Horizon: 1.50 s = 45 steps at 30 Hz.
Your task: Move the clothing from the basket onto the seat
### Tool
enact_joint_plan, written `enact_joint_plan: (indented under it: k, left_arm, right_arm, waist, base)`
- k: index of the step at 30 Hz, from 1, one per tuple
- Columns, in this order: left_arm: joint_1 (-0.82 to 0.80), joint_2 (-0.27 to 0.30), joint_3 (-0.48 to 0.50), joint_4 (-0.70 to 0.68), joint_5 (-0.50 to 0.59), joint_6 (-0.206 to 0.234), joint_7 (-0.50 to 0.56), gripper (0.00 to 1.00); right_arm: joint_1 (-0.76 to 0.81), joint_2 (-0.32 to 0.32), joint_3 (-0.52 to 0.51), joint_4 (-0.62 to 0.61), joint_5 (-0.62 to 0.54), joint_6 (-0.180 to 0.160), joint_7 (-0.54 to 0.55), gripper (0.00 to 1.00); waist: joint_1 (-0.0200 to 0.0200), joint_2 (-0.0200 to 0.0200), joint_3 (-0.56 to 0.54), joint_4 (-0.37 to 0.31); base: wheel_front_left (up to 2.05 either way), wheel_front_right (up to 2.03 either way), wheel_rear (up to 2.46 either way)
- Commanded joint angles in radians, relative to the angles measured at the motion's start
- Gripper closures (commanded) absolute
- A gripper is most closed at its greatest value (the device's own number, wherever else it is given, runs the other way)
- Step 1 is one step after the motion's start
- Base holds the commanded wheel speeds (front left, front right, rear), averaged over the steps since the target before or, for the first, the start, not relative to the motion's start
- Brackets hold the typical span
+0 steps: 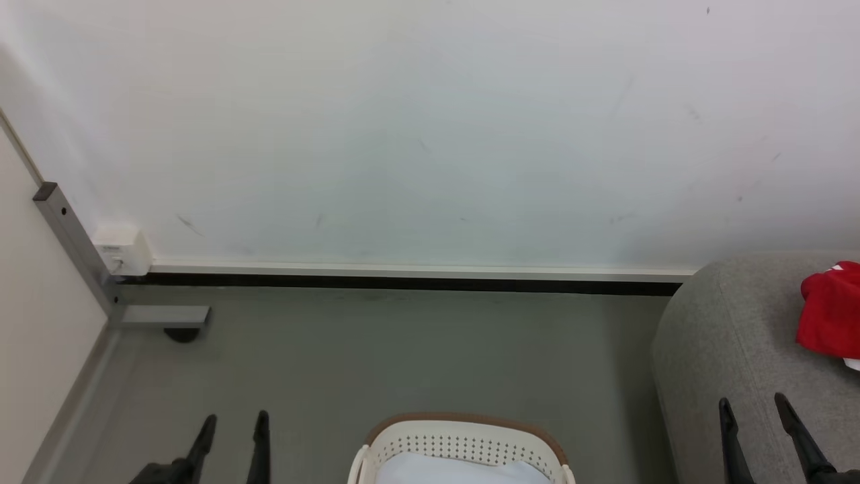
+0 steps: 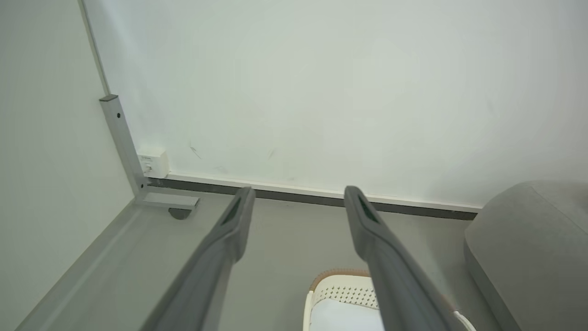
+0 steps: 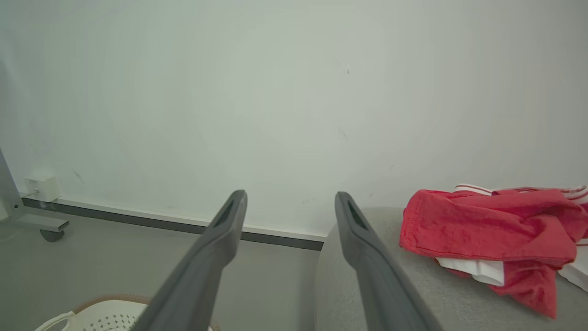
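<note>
— So, the seat [image 1: 739, 336]?
— It stands right of the basket [image 1: 463, 444], with the clothing [image 1: 830, 312] on it, beyond the right gripper [image 1: 752, 401].
— And the fingers?
— The right gripper and left gripper [image 1: 236, 418] both gape, holding nothing.

Basket [image 1: 463, 444]: all but far end below bottom edge. Clothing [image 1: 830, 312]: cut by right edge. Seat [image 1: 732, 336]: runs off right and bottom edges. White wall box [image 1: 122, 249]: label too small to read.

Clothing [image 1: 830, 310] lies on the seat [image 1: 732, 329]; the basket [image 1: 463, 444] (brown-rimmed) stands between left gripper [image 1: 236, 418] and right gripper [image 1: 751, 401], both parted.
</note>
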Motion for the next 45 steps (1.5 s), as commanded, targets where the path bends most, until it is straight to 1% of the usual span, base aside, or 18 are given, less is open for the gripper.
enact_joint_plan:
  k: [1, 6, 14, 18, 27, 28, 32, 36, 45]
  left_arm:
    - [0.021, -0.013, 0.017, 0.005, 0.021, -0.006, -0.001, 0.0]
    - [0.047, -0.064, 0.088, 0.015, 0.088, -0.051, -0.001, 0.0]
    - [0.055, -0.124, 0.171, 0.031, 0.162, -0.115, -0.001, 0.0]
    - [0.045, -0.145, 0.202, 0.048, 0.192, -0.149, -0.001, 0.0]
    - [0.039, -0.184, 0.253, 0.081, 0.235, -0.209, -0.001, 0.0]
    - [0.042, -0.185, 0.254, 0.081, 0.225, -0.215, 0.0, 1.0]
    - [0.055, -0.196, 0.253, 0.113, 0.218, -0.215, 0.004, 1.0]
    - [0.038, -0.199, 0.27, 0.118, 0.143, -0.221, 0.031, 1.0]
    - [0.021, -0.207, 0.289, 0.108, -0.02, -0.234, 0.072, 1.0]
  right_arm:
    - [0.019, -0.001, 0.004, 0.007, 0.008, -0.003, 0.001, 0.0]
    - [0.034, -0.001, -0.001, 0.03, 0.025, -0.003, 0.001, 0.0]
    - [0.042, -0.001, -0.008, 0.045, 0.029, -0.003, 0.001, 0.0]
    - [0.039, -0.001, -0.008, 0.05, 0.031, -0.003, 0.001, 0.0]
    - [0.04, -0.001, -0.005, 0.055, 0.028, -0.003, 0.001, 0.0]
    - [0.029, 0.001, -0.004, 0.051, 0.024, 0.0, 0.0, 1.0]
    - [0.033, 0.01, -0.006, 0.083, 0.03, 0.0, 0.004, 1.0]
    - [0.011, 0.009, -0.018, 0.093, 0.113, 0.0, 0.035, 1.0]
    - [-0.004, 0.007, -0.012, 0.081, 0.3, 0.0, 0.072, 1.0]
  waist:
    - [0.0001, 0.0, -0.002, 0.002]
    - [0.0001, 0.0, -0.008, 0.008]
    - [0.0001, 0.0, -0.007, -0.002]
    - [0.0001, 0.0, -0.008, -0.006]
    - [0.0001, 0.0, -0.009, -0.007]
    - [0.0001, 0.0, -0.009, -0.007]
    - [0.0001, 0.0, -0.009, -0.008]
    - [0.0001, 0.0, -0.006, -0.009]
    - [0.0001, 0.0, 0.0, -0.013]
  base:
    - [0.0, 0.0, 0.0]
    - [0.0, 0.0, 0.0]
    - [0.0, 0.0, 0.0]
    - [0.0, 0.0, 0.0]
    - [0.0, 0.0, 0.0]
    - [0.0, 0.0, 0.0]
    - [0.0, 0.0, 0.0]
    - [0.0, 0.0, 0.0]
    - [0.0, 0.0, 0.0]
